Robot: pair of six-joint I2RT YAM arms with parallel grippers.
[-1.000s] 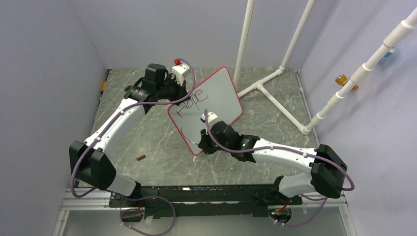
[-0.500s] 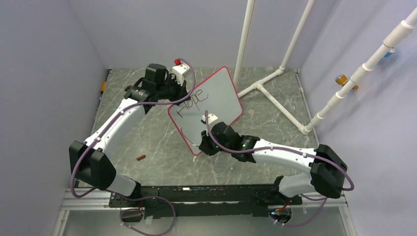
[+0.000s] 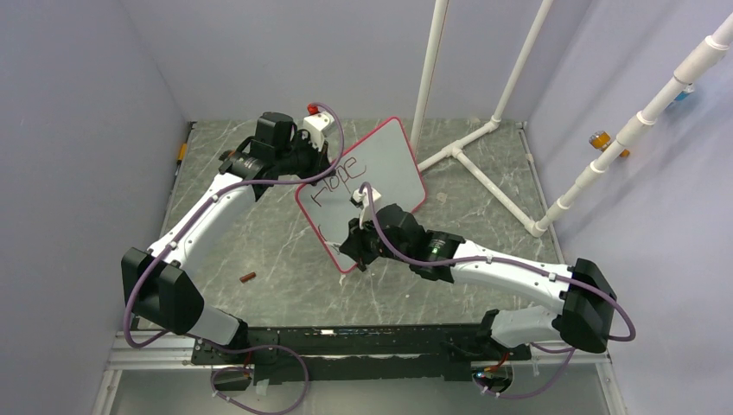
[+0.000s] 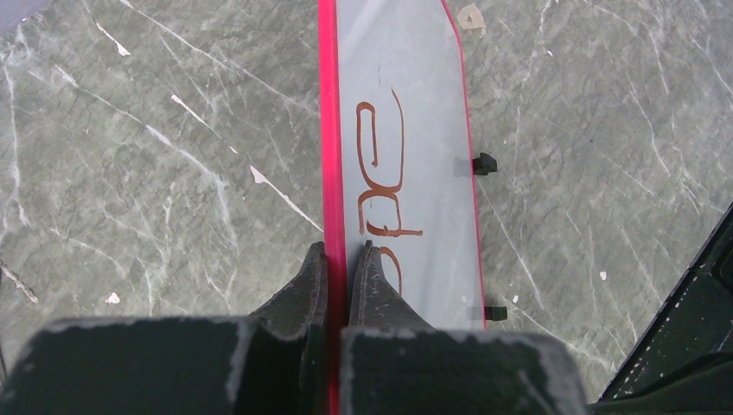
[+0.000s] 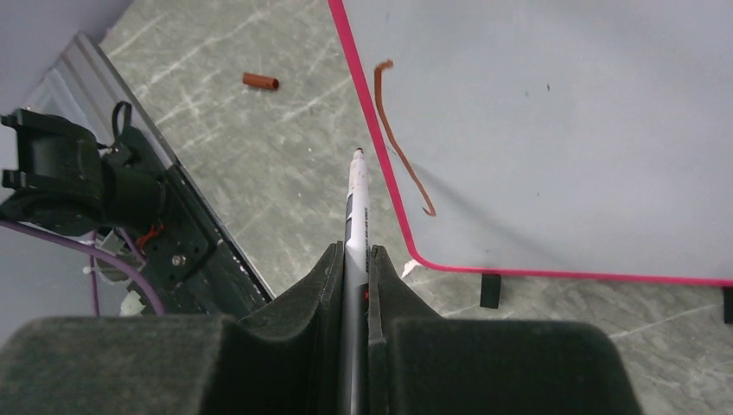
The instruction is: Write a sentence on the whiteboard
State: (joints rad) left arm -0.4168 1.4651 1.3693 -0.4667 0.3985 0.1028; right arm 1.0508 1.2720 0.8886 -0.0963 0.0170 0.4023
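The whiteboard [image 3: 385, 164] with its red-pink frame stands tilted at the table's middle, its black feet [image 5: 490, 290] down on the table. It also shows in the left wrist view [image 4: 415, 104] and the right wrist view [image 5: 562, 130]. The sentence [image 3: 337, 177] reads "Hope" [image 4: 380, 173], with one long stroke [image 5: 399, 147] below it. My left gripper [image 3: 315, 169] [image 4: 339, 251] is shut on the board's upper left edge. My right gripper [image 3: 356, 246] [image 5: 354, 251] is shut on a white marker [image 5: 356, 199]. The marker's tip is just left of the board's frame, off the surface.
A red-brown marker cap [image 3: 247, 277] [image 5: 259, 81] lies on the marble table at the front left. A white pipe frame [image 3: 484, 138] stands at the back right. Grey walls close in both sides. The black base rail [image 3: 346, 341] runs along the near edge.
My right gripper with the marker has shifted a little left and away from the bases, near the board's lower left corner. The left gripper and the board have not moved.
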